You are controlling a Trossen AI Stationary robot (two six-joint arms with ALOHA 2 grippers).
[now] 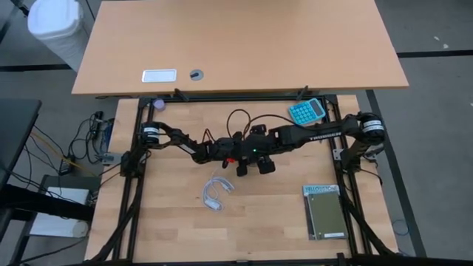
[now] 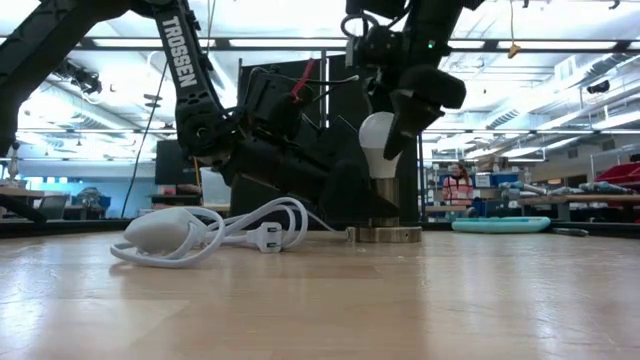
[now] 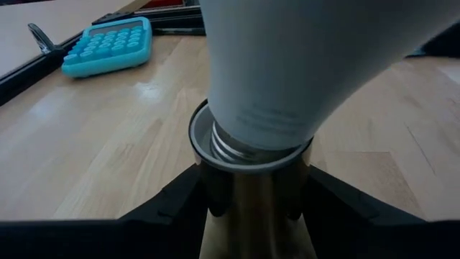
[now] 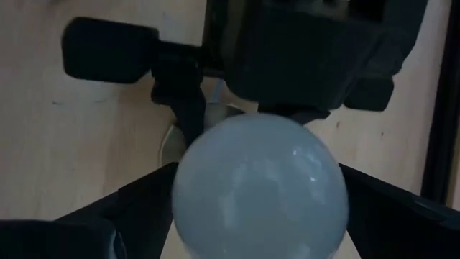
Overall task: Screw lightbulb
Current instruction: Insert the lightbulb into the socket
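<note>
Standing upright, long axis vertical, the lightbulb [image 2: 378, 140] has its screw base entering the socket [image 3: 248, 169] at table centre; threads show at the rim in the left wrist view, so judged not fully seated.

Right gripper [image 4: 259, 208] sits directly above, fingers down either side of the glass dome, spread wide and looking closed on it. It's the arm on the bulb, so the twist about that vertical axis looks like its job.

Left gripper [image 3: 251, 216] comes in low from the side, fingers clamped narrow on the socket body, bracing it.

Count: 1 lightbulb, 1 socket, 2 grippers, 1 coiled white cable w/ plug [image 2: 200, 232] just beside, 1 teal calculator [image 1: 307, 111] well apart, 1 person [image 2: 458, 188] far in the room behind.
</note>
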